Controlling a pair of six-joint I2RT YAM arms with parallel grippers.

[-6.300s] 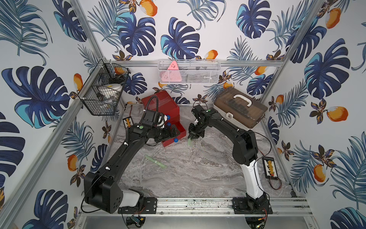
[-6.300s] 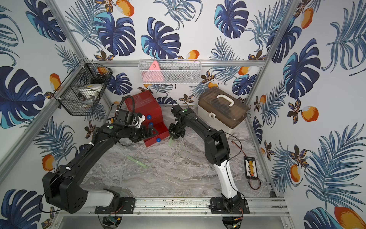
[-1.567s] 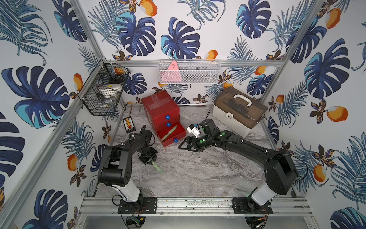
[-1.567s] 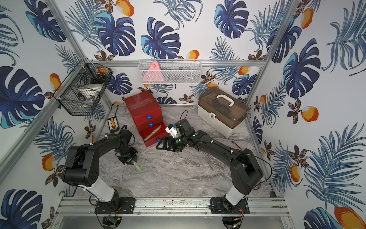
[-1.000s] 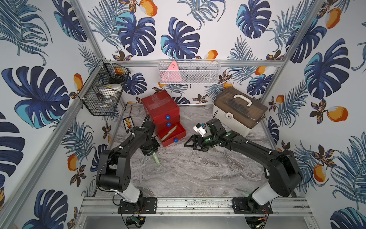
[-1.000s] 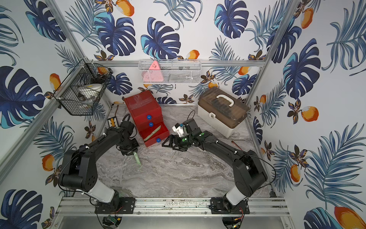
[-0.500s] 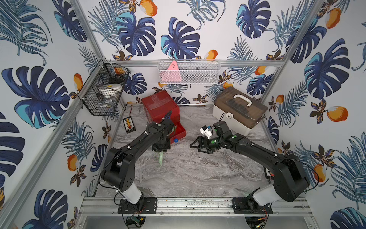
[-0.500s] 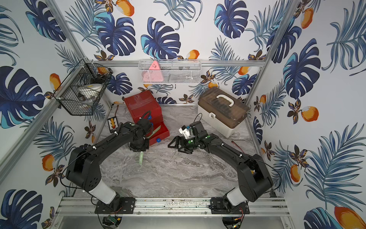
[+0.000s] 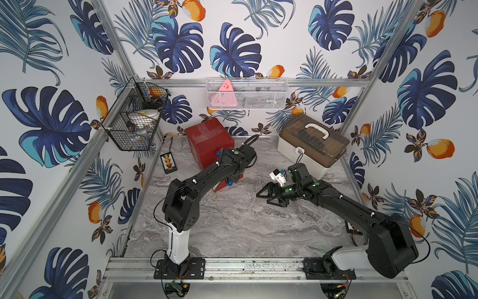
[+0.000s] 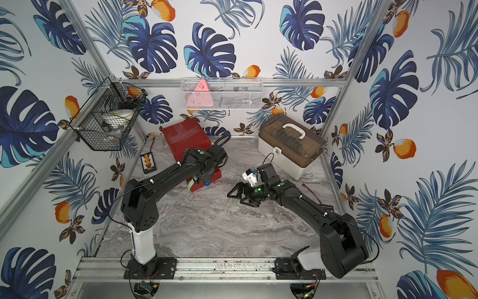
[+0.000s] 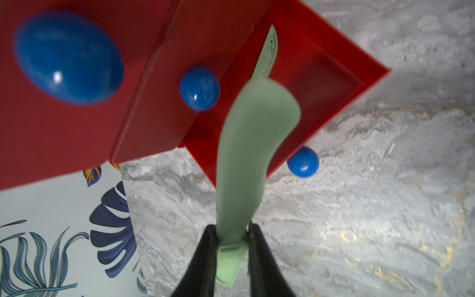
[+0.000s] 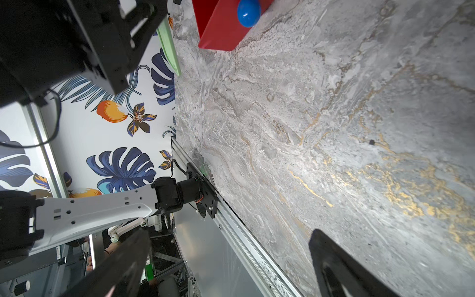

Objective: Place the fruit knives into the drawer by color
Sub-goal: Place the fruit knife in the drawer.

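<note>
The red drawer chest [image 9: 207, 139] [image 10: 186, 138] stands at the back left with its bottom drawer [image 11: 334, 84] pulled out. One pale green fruit knife [image 11: 267, 54] lies inside that drawer. My left gripper [image 11: 231, 236] [image 10: 200, 178] is shut on a second pale green knife [image 11: 246, 144], which hangs over the drawer's front corner; its blade tip [image 10: 191, 185] pokes out below the wrist. My right gripper [image 9: 262, 198] [image 12: 228, 246] hovers open and empty over the table, to the right of the chest. The held knife [image 12: 169, 46] and the drawer's blue knob [image 12: 248, 10] also show in the right wrist view.
A beige case with a brown lid [image 9: 310, 147] stands at the back right, close behind my right wrist. A black wire basket [image 9: 134, 124] hangs on the left wall and a white mesh basket [image 9: 245, 93] on the back rail. A small black gadget [image 9: 168, 163] lies left of the chest.
My left arm lifted the green knife off the table and carried it rightward to the open bottom drawer. My right gripper drew back to the right, now open.
</note>
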